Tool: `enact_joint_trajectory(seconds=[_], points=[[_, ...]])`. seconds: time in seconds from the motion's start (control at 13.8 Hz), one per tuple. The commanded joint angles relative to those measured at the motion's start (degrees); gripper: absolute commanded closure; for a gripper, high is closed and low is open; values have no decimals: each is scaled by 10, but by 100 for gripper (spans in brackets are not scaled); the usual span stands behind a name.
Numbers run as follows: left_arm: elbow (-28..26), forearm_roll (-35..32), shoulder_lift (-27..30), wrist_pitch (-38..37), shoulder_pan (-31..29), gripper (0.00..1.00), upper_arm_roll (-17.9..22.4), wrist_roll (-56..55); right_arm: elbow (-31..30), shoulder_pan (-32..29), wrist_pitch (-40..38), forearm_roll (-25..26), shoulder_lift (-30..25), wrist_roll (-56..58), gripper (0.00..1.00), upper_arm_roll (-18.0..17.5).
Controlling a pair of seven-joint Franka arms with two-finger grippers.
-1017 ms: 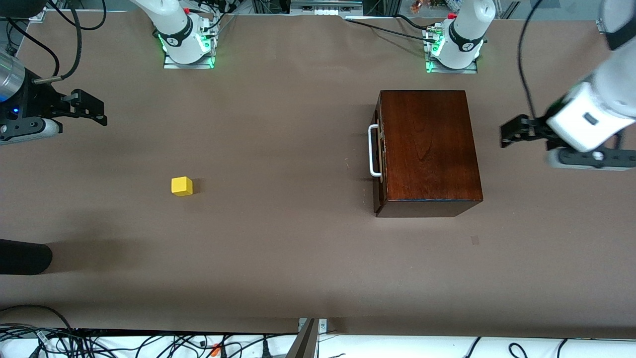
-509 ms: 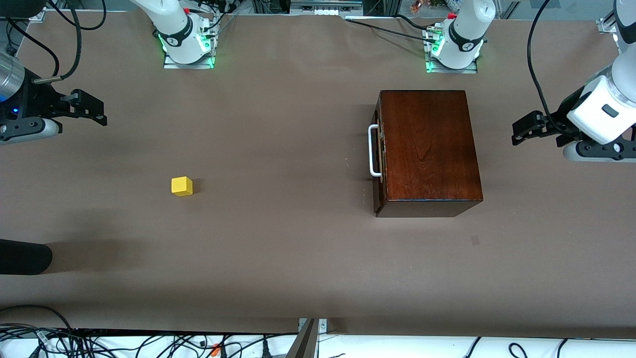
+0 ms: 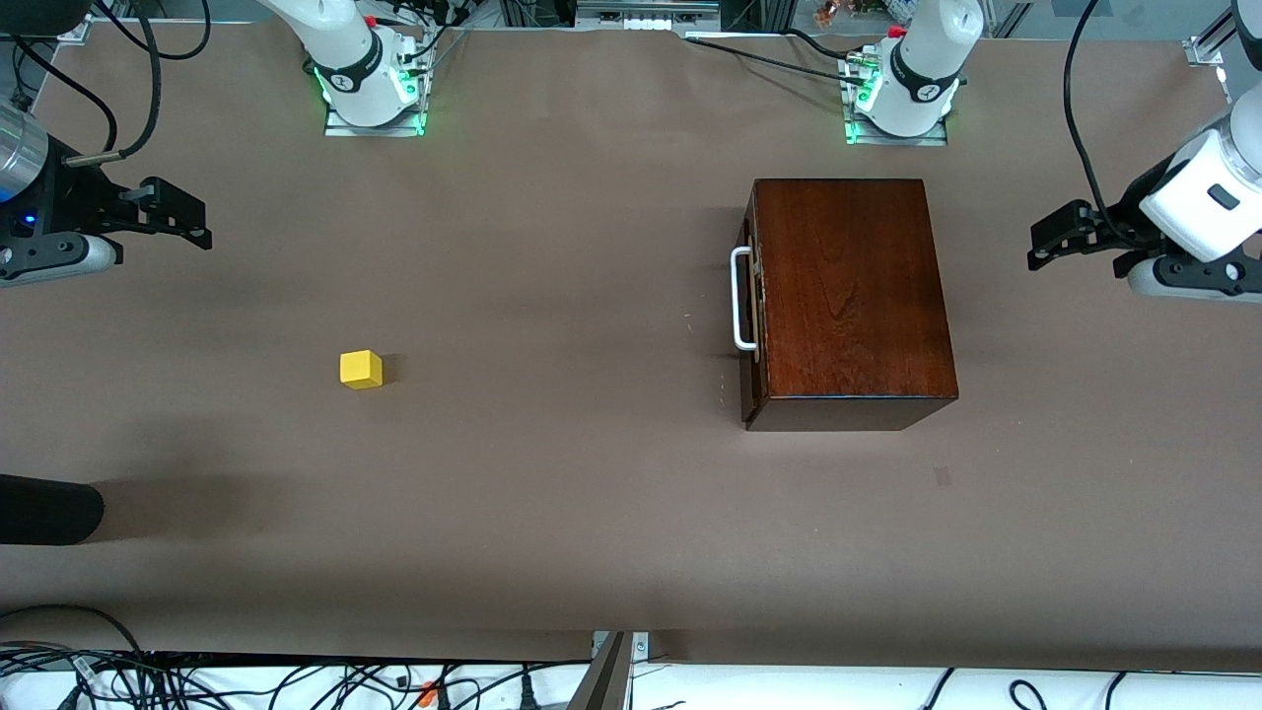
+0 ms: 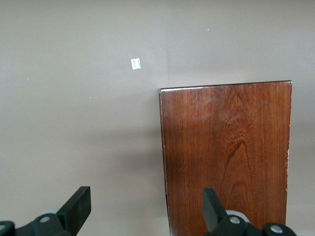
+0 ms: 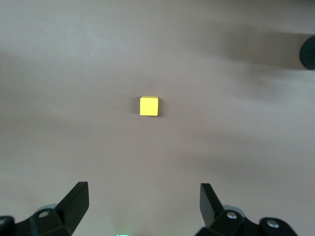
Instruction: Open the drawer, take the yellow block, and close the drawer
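Yellow block on the brown table, toward the right arm's end. Mahogany box toward the left arm's end, drawer shut, white handle facing the block. Left gripper and right gripper hang over opposite table ends, jaws spread, empty.

Bright yellow block, mahogany box (white handle), brown table.

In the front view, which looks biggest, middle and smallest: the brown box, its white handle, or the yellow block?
1. Brown box: biggest by far.
2. White handle: long but very thin.
3. Yellow block: smallest, shorter than the handle but chunkier.

All three are at the table, so the camera does not fool you much.
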State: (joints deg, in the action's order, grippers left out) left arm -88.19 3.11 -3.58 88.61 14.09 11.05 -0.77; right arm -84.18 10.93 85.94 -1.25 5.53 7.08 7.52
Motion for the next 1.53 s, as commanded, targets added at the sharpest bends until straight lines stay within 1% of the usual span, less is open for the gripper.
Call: enact_joint_trajectory(seconds=[0.0, 0.8, 1.09, 1.16, 1.45], points=[[-30, 2, 29, 12, 5, 0, 2, 13, 18, 0, -15, 3, 7, 7, 0, 0], [-25, -6, 24, 11, 3, 0, 0, 13, 18, 0, -14, 2, 7, 7, 0, 1], [-25, -14, 24, 11, 3, 0, -1, 45, 18, 0, -14, 2, 7, 7, 0, 1], [-25, -26, 24, 11, 3, 0, -1, 55, 18, 0, -14, 2, 7, 7, 0, 1], [-24, -29, 24, 11, 3, 0, -1, 58, 18, 0, -14, 2, 7, 7, 0, 1]])
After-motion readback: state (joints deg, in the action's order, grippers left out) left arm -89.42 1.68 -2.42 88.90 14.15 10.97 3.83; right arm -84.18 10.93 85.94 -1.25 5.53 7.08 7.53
